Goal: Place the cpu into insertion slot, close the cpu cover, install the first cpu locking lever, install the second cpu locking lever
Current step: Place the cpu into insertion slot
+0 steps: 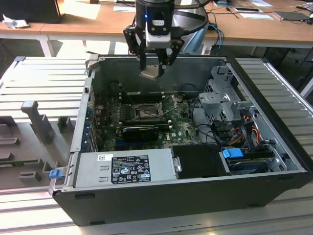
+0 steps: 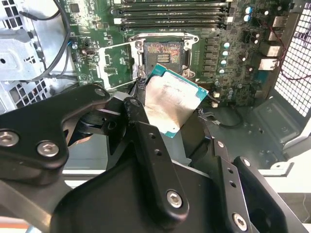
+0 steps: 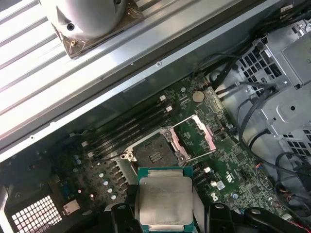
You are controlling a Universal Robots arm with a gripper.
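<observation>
Open case (image 1: 195, 198), silver green-edged cpu (image 3: 165, 201) between fingers (image 2: 146, 141)

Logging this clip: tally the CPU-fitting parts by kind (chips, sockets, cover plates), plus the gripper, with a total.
cpu: 1, held in the gripper above the board
insertion slot: 1, empty
cpu cover: 1, swung open beside the slot
gripper: 1, shut on the cpu
Total: 4

One cpu (image 3: 165, 201), one insertion slot (image 3: 153, 155), one cpu cover (image 3: 210, 138), one computer case (image 1: 146, 205), one power supply (image 1: 127, 169)
</observation>
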